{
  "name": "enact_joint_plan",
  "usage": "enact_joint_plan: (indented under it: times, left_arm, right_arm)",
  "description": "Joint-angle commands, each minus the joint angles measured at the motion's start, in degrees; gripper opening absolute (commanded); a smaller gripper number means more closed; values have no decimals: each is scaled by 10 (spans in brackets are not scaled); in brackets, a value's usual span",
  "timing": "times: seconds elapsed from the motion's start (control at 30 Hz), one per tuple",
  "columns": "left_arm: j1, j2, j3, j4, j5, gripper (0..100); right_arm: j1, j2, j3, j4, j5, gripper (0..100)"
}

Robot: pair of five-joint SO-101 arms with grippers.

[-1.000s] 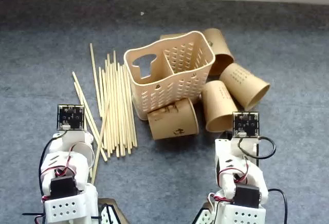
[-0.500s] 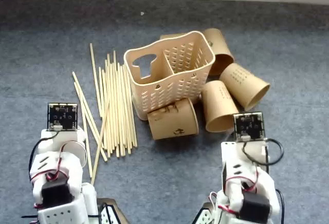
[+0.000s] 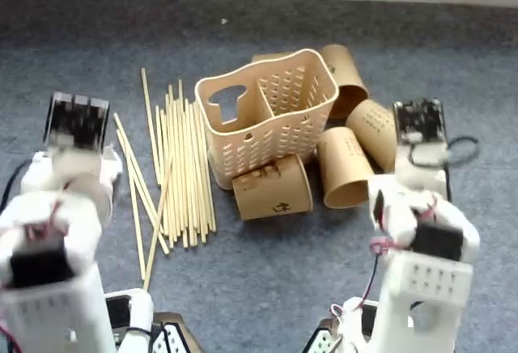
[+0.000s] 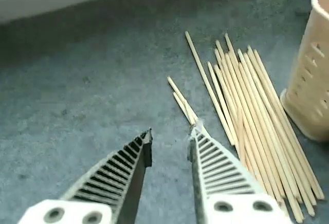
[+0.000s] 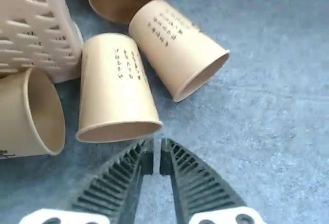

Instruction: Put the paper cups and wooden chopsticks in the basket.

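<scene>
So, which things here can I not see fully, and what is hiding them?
1. Cup at the back, high view: the basket in front hides all but a thin strip.
2. Far right cup, high view: the right arm's camera covers its mouth.
3. The basket, left wrist view: cut off by the picture's edge.
4. Chopsticks, high view: they overlap, so no exact count.

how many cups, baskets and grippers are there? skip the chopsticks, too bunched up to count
basket: 1
paper cups: 5, one mostly hidden behind the basket
grippers: 2, the left gripper and the right gripper
total: 8
</scene>
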Motion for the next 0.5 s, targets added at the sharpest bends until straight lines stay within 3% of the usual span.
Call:
enact_joint_plan:
  times: [0.0,0.17,0.27,0.47]
  left_arm:
    - [19,91,-51,9,21,147]
    - [12,93,-25,-25,16,150]
    - [-13,94,6,-51,-28,150]
    - [-15,93,53,-84,-36,150]
  right_arm:
    - [-46,39,21,-75,-3,46]
    - [-62,40,104,-136,117,46]
    - [-40,40,136,-173,145,46]
    - [-29,40,182,-233,156,46]
